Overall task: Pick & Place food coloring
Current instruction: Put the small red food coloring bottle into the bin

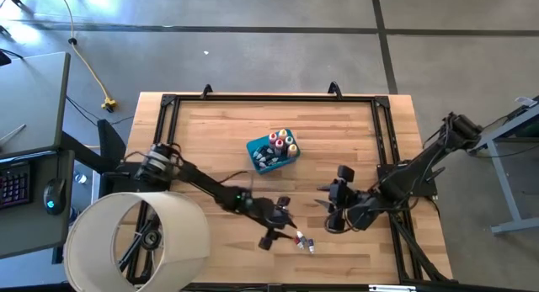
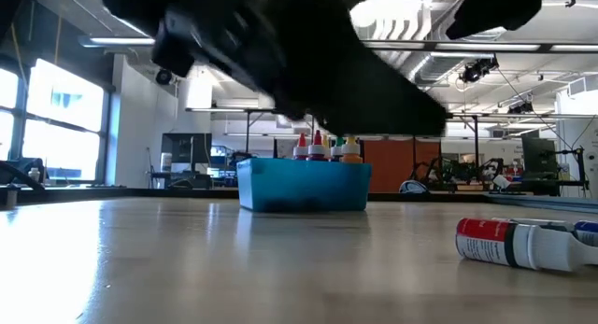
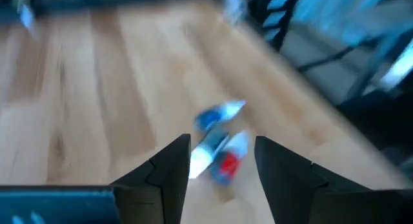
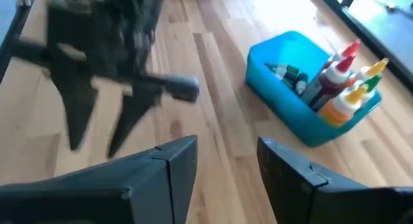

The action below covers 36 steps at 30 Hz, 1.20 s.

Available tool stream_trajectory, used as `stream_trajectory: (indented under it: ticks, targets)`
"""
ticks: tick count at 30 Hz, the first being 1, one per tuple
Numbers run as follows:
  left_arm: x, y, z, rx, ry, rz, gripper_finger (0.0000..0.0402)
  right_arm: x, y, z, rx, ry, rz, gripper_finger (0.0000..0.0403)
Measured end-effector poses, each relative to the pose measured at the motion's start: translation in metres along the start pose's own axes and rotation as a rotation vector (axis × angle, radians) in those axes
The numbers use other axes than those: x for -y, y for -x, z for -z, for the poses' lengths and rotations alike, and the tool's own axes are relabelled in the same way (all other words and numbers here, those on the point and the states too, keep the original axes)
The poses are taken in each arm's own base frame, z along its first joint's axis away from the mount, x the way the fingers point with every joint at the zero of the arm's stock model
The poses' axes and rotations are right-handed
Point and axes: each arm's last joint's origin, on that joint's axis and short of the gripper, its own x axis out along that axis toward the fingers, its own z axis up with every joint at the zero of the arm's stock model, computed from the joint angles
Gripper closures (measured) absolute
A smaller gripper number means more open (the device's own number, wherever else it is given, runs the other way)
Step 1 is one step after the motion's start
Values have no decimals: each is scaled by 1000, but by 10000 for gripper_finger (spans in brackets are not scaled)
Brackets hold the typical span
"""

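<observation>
No lettering can be read anywhere. The red label on the fallen bottle point(image 2: 509, 242) near the right of the table may carry print (it shows only as pale marks). The blue tub point(image 2: 304, 185) shows a plain wall.

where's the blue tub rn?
High view: the blue tub sits near the table's middle, toward the far edge, with bottles standing in it. Both grippers, left and right, are nearer the front edge.

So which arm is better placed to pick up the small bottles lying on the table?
The left. Its open claw hangs right over the three loose bottles, while the right claw is empty and farther off, nearer the blue tub.
</observation>
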Motion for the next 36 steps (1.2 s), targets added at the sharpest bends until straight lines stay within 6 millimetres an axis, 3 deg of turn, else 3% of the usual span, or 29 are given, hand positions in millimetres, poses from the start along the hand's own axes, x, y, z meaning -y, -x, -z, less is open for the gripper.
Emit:
stream_trajectory:
  ticks: [4, 11, 19, 23, 29, 36]
  targets:
    - [-5, -20, -7, -72, -16, -14, 232, 3, 0, -3, 17, 40, 12, 249]
    - [-3, -27, -26, -146, -14, 22, 232, 4, -2, -5, 15, 38, 11, 249]
    - [3, -32, -12, -210, -1, 96, 232, 4, -2, -5, 15, -20, 5, 249]
    - [2, -38, 0, -227, -21, 104, 232, 1, -4, -1, -67, -115, -74, 249]
    - [2, -42, 8, -251, -18, 99, 232, -9, -24, 22, -275, -136, -83, 249]
    - [2, -42, 6, -235, -22, 102, 232, -28, -61, 46, -542, -149, -242, 249]
